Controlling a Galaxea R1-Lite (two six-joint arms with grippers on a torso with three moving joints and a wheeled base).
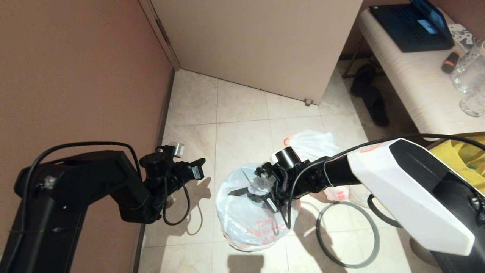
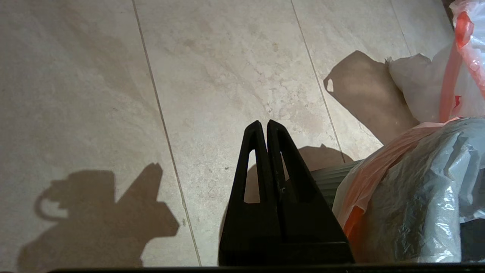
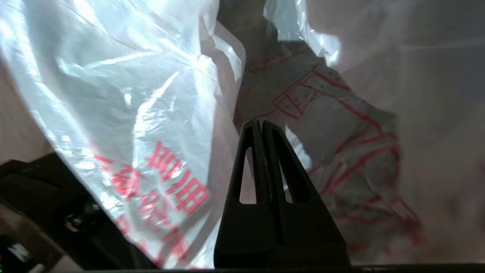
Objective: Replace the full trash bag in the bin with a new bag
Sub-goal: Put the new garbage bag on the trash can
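Observation:
The new bag (image 1: 248, 216), thin white plastic with red print, is draped over the bin, its pink band hanging down the bin's ribbed dark side (image 2: 329, 178). My right gripper (image 1: 265, 195) is shut and pokes down into the top of this bag; its tips (image 3: 261, 123) point at the red cartoon drawing (image 3: 341, 151), with film all around them. The full trash bag (image 1: 310, 144) lies on the floor just behind the bin. The grey hoop (image 1: 375, 231) lies flat on the tiles right of the bin. My left gripper (image 1: 197, 170) hangs shut and empty left of the bin.
A brown wall runs close along the left and a pale door (image 1: 257, 45) stands behind. A bench (image 1: 413, 87) with a laptop and glasses is at the back right, dark slippers (image 1: 369, 94) under it. A yellow tote (image 1: 466, 151) sits at the right edge.

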